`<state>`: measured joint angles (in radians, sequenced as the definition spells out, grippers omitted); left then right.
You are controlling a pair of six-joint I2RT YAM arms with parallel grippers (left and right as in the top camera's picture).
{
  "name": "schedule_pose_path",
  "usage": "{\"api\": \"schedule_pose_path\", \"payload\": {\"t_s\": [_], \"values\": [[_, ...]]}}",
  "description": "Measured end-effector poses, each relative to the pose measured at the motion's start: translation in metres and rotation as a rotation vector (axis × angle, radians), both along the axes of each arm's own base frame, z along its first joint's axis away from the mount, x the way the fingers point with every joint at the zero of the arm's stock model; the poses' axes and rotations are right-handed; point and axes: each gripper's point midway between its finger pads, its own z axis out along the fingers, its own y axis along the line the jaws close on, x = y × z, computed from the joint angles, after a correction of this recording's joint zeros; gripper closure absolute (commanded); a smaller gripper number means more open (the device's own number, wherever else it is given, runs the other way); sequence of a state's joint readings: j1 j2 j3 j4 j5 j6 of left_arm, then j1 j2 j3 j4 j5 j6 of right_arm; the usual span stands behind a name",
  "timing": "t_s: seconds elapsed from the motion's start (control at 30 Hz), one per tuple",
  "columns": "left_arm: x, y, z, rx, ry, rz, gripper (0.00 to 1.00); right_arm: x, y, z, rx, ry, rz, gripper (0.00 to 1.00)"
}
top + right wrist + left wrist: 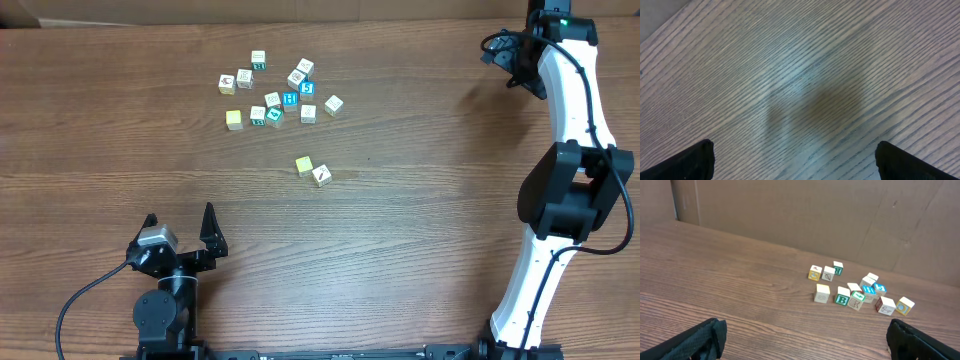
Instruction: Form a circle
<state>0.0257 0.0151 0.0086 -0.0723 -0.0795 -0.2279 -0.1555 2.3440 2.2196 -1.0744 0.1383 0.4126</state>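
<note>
The circle is so far only two cubes near the middle of the desk: a yellow one and a white one with a dark mark at its 4 o'clock, touching at a corner. A looser bunch of about a dozen cubes lies well apart from them toward 12 o'clock. The left fingers stand wide apart and empty at 7 o'clock on the desk. The right fingers, up at 2 o'clock, are spread just as wide over bare wood.
</note>
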Motion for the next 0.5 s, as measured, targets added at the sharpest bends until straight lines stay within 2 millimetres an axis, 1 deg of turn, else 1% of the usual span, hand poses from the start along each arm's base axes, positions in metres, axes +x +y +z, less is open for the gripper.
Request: {"api": "schedule_pose_path", "payload": {"t_s": [0.17,0.27,0.33,0.43,0.5], "values": [[0.0,0.0,0.001,0.0,-0.006,0.0,0.0,0.0,0.0,0.0,0.0,-0.001,0.0,0.0],[0.001,0.0,0.013,0.001,-0.052,0.001,0.01,0.0,0.0,0.0,0.0,0.0,0.001,0.0],[0.001,0.001,0.024,0.005,-0.098,0.006,0.0,0.0,0.0,0.0,0.0,-0.001,0.001,0.0],[-0.001,0.002,0.05,0.013,-0.203,0.012,0.01,0.0,0.0,0.0,0.0,-0.001,0.001,0.0],[-0.003,0.002,0.063,0.018,-0.257,0.012,0.01,0.0,0.0,0.0,0.0,0.0,0.001,0.0]]}}
